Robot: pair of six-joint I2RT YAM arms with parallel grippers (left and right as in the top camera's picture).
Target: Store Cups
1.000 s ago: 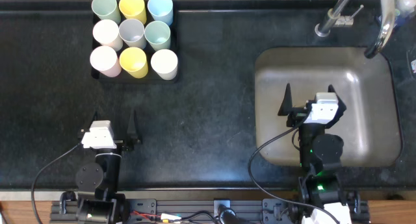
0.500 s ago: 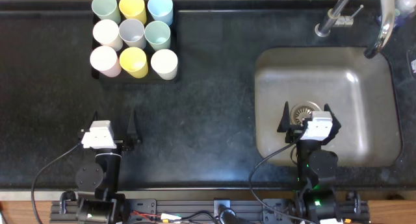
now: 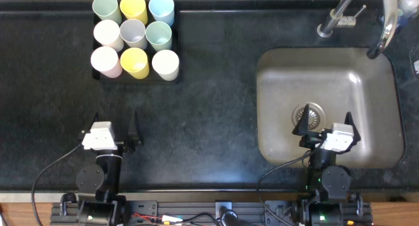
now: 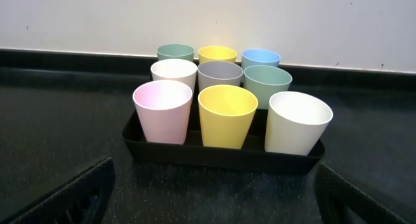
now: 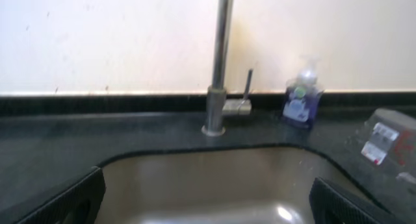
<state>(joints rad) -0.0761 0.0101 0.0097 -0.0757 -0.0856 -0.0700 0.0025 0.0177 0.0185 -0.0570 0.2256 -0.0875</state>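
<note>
1. Nearest the bases, at the left: left gripper [image 3: 116, 118] over the bare dark counter [image 3: 209, 121], fingers spread wide, nothing between them, pointed toward the tray.
2. At the right, about as near: right gripper [image 3: 325, 121] above the near part of the steel sink [image 3: 275, 75], fingers likewise wide apart and holding nothing, just on the near side of the round drain [image 3: 309, 113].
3. Well beyond the left gripper, at the far left of the counter: black tray [image 4: 221, 158] with nine cups standing upright, mouths up, packed in three rows of three.
4. Front row, closest to the left gripper: pink cup [image 4: 162, 110], yellow cup [image 4: 227, 117], white cup [image 4: 298, 123], side by side.
5. Middle row: second white cup [image 4: 173, 73], grey cup [image 4: 220, 78], green cup [image 4: 267, 81].
6. Back row, next to the wall: paler green cup [image 4: 175, 52], second yellow cup [image 4: 217, 54], blue cup [image 4: 260, 57].
7. Farthest on the right side, behind the sink by the wall: tall metal faucet [image 5: 221, 62], and beside it a soap bottle [image 5: 300, 94] with a pump top.
</note>
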